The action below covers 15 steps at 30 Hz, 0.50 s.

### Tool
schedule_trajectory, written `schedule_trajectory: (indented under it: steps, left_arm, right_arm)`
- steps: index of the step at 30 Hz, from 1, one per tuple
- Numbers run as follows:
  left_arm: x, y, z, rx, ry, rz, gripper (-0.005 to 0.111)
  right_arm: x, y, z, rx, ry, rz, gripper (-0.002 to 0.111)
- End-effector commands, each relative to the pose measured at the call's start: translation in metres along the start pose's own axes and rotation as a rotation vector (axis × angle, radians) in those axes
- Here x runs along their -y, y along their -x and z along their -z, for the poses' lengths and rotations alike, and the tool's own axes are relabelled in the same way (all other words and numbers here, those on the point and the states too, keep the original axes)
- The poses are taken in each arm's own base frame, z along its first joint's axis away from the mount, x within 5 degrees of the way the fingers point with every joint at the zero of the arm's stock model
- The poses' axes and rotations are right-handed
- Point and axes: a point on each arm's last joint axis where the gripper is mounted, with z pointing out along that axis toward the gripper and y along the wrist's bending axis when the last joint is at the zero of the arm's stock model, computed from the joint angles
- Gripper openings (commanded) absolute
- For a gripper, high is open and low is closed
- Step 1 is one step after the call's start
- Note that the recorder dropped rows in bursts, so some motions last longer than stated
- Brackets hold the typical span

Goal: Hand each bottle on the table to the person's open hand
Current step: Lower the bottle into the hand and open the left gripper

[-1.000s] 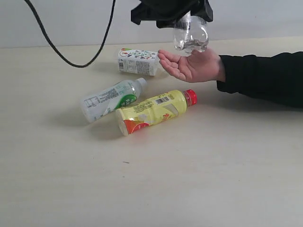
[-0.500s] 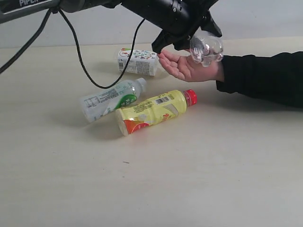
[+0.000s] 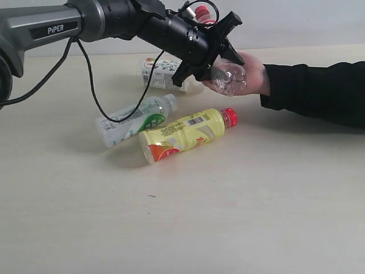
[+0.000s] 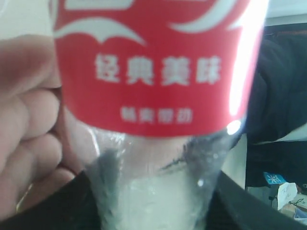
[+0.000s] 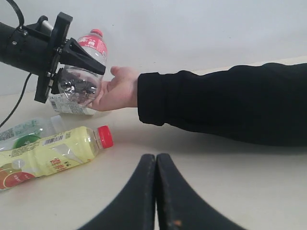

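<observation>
The clear bottle with the red label [image 3: 229, 79] lay tilted across the person's open hand [image 3: 254, 73], its clear base down against the palm and its red cap pointing up and away, toward the back wall. The left gripper [image 3: 223, 64] pinched this bottle around its body, one black finger showing above the base; in the left wrist view the red label [image 4: 153, 72] filled most of the picture, with the hand's bent fingers [image 4: 29, 139] close beside it. The hand lay palm up at the far side of the table [image 3: 256, 200], on an arm in a black sleeve [image 3: 319, 91] that came in from the right. Just behind the left arm lay the squarish bottle [image 3: 162, 73] with its floral label. Nearer the camera the white-green bottle [image 3: 134, 120] and the yellow bottle [image 3: 182, 132] lay on their sides, just beside each other, the yellow one's red cap toward the sleeve. The right gripper [image 5: 156, 160] showed only in its own wrist view, its fingers pressed together on nothing, high over the table and well apart from the bottles.
</observation>
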Motion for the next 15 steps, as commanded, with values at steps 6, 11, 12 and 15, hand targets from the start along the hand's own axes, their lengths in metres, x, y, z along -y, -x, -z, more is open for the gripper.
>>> schedule_trajectory:
  steps: [6,11,12,15]
  left_arm:
    - [0.0014,0.0068,0.0006,0.053,-0.026,0.009,0.078]
    - [0.0015,0.0057,0.0006,0.043,-0.025,-0.044,0.084]
    - [0.0014,0.0052,0.0006,0.037,-0.025,-0.045,0.084]
    - [0.0031,0.0036,0.0021,0.020,-0.026,-0.053,0.084]
  right_arm:
    - [0.0001,-0.0005,-0.0001,0.010,0.000,0.000,0.000]
    - [0.0001,-0.0005,-0.0001,0.010,0.000,0.000,0.000]
    - [0.0001,-0.0005,-0.0001,0.010,0.000,0.000,0.000]
    - [0.0001,-0.0005,-0.0001,0.010,0.000,0.000,0.000]
